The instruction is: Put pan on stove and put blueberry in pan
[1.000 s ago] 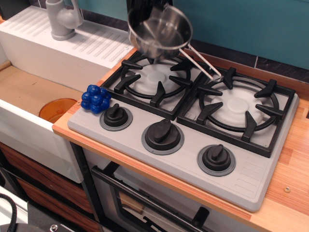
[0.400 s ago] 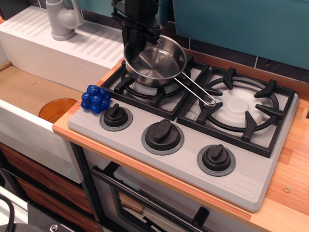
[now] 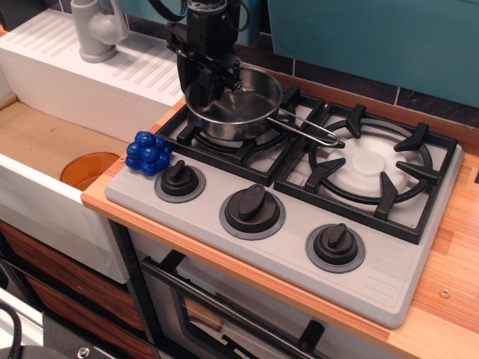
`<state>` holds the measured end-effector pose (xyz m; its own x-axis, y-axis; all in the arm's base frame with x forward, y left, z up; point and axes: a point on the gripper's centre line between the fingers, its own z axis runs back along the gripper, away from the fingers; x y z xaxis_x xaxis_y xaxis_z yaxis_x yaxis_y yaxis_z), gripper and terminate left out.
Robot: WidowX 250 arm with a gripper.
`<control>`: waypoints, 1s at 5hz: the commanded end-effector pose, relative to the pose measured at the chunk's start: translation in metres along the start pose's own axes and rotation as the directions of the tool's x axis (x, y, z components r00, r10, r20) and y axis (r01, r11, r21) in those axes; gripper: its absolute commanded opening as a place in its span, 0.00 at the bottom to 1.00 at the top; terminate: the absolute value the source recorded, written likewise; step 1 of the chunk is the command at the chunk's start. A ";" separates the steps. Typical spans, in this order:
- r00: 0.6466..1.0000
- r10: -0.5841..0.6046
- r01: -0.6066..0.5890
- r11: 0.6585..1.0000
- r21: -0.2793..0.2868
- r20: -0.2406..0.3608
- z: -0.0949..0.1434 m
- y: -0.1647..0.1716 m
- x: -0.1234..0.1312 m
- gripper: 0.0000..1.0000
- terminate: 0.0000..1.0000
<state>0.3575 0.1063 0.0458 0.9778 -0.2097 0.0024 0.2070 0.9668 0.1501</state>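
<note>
You're looking at a wooden tabletop against a teal wall, white sink to the left. The pan has come down onto the stove's left grate — the end effector seems clamped on its far rim. The blueberry sits unmoved at the stove's left corner.

no text, label, brand, number or sign can be read anywhere in this view. the stove has a plain grey face, and its three black knobs carry no legible markings or scale. the pan shows only bare shiny metal.
</note>
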 end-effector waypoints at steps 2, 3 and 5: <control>1.000 -0.027 0.026 0.997 0.073 0.006 0.094 0.006 0.006 1.00 0.00; 1.000 -0.027 0.026 0.997 0.073 0.006 0.094 0.006 0.006 1.00 0.00; 1.000 -0.027 0.026 0.997 0.073 0.006 0.094 0.006 0.006 1.00 0.00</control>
<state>0.3540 0.0967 0.1101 0.9693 -0.2358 -0.0702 0.2448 0.9524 0.1819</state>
